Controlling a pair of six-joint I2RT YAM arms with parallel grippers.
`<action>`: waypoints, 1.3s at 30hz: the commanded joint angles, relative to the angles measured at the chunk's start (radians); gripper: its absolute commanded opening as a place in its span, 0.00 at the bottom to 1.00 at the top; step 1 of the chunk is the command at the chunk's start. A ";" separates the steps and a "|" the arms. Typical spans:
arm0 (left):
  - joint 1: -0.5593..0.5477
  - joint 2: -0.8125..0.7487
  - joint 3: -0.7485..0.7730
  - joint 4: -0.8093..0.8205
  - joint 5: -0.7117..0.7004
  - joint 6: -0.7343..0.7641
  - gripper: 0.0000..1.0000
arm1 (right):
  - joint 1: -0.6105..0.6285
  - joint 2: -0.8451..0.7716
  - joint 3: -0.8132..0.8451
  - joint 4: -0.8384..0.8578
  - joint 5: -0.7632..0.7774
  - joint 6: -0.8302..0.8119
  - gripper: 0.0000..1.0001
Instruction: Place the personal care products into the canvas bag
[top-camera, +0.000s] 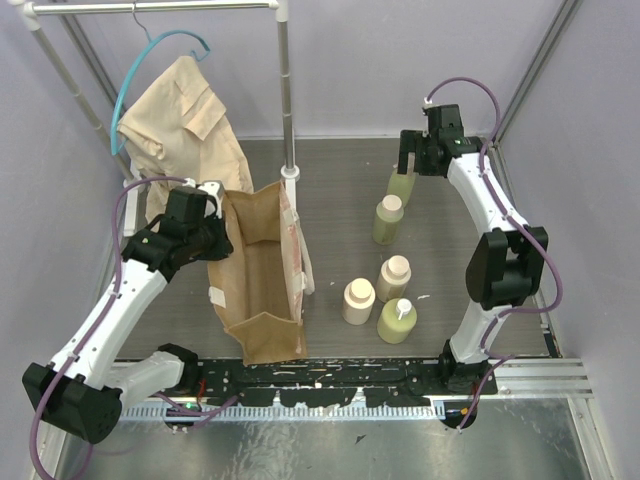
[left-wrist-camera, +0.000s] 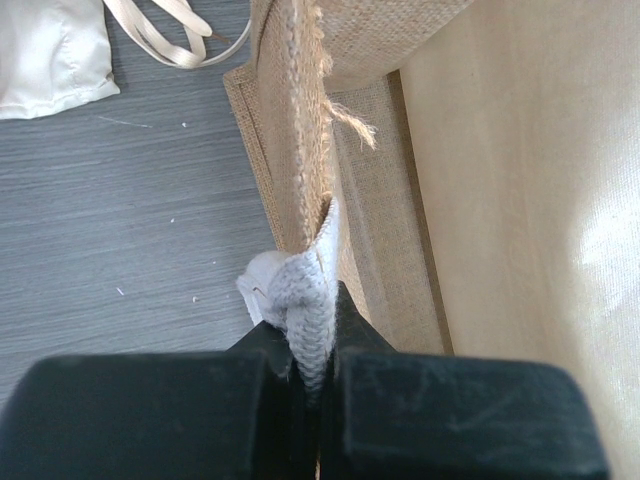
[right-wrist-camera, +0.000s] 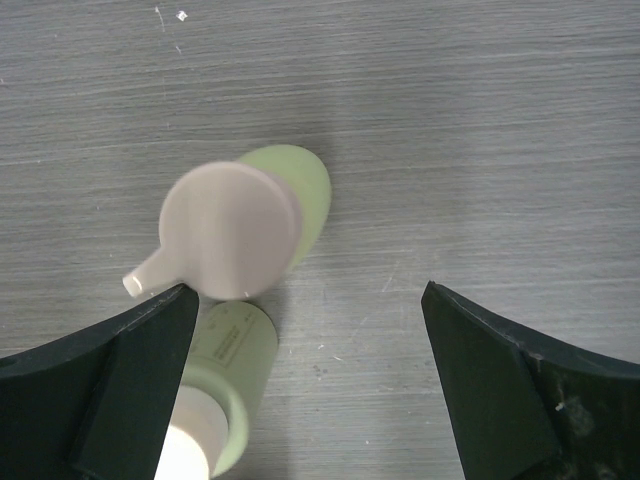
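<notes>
The tan canvas bag (top-camera: 258, 275) stands open at the table's left middle. My left gripper (top-camera: 214, 216) is shut on its whitish strap handle (left-wrist-camera: 304, 305) at the bag's left rim (left-wrist-camera: 298, 120). Five bottles stand to the bag's right: a far green one (top-camera: 400, 186), a green one (top-camera: 388, 220), two beige ones (top-camera: 394, 278) (top-camera: 358, 301) and a green pump bottle (top-camera: 397, 321). My right gripper (top-camera: 414, 160) is open above the far green bottle. In the right wrist view that bottle's spouted cap (right-wrist-camera: 232, 230) lies by my left finger (right-wrist-camera: 130, 370), left of the gripper's middle (right-wrist-camera: 308, 292); the second green bottle (right-wrist-camera: 228, 365) is beside it.
A beige shirt (top-camera: 180, 120) on a teal hanger hangs from a rack at the back left; the rack's pole (top-camera: 287, 90) stands just behind the bag. A white cloth (left-wrist-camera: 50, 50) and loose strap (left-wrist-camera: 165, 25) lie beyond the bag's corner.
</notes>
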 joint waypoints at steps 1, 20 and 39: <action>0.001 -0.020 0.037 -0.014 -0.007 0.014 0.00 | 0.010 0.062 0.151 -0.049 -0.034 0.021 1.00; 0.001 0.007 0.025 -0.013 -0.018 0.037 0.00 | 0.015 0.324 0.490 -0.215 -0.049 -0.210 1.00; 0.001 0.027 0.021 -0.014 -0.020 0.041 0.00 | 0.013 0.413 0.608 -0.349 -0.217 -0.382 1.00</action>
